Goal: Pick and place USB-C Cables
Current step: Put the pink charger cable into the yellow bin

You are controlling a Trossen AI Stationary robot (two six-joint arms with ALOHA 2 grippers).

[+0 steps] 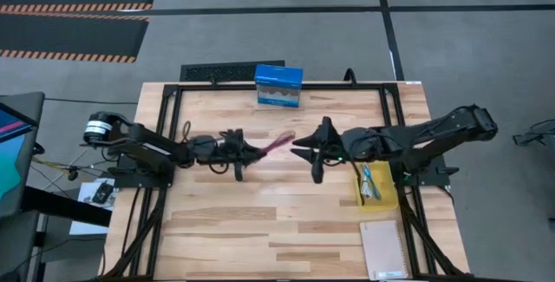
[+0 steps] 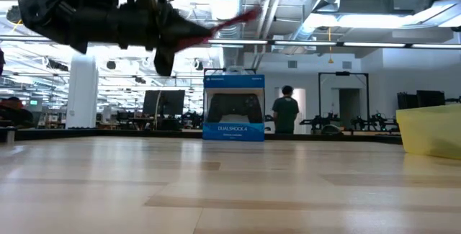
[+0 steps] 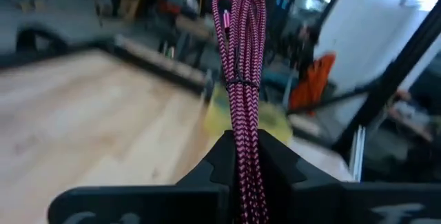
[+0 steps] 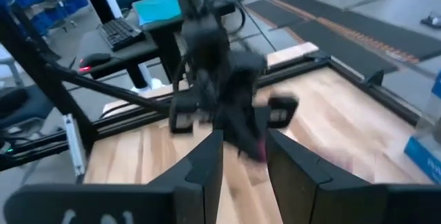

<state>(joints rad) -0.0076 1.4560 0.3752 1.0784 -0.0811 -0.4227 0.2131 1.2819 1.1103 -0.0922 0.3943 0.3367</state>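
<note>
One maroon-red braided USB-C cable bundle (image 3: pixel 240 79) is clenched in the left gripper (image 1: pixel 251 150), held in the air above the table's centre and pointing right. The right gripper (image 1: pixel 305 149), jaws parted and empty, faces it close by. A yellow plastic tray (image 1: pixel 388 197) at the right edge holds a teal cable (image 1: pixel 371 182). Judged step: mid-air handover. Next, the right jaws must close on the bundle's free end before the left lets go.

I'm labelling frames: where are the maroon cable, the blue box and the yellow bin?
maroon cable (image 3: pixel 241 58): left wrist view, on its coiled bundle.
blue box (image 1: pixel 278 86): high view, top face.
yellow bin (image 2: pixel 432 129): low view, side wall.
</note>
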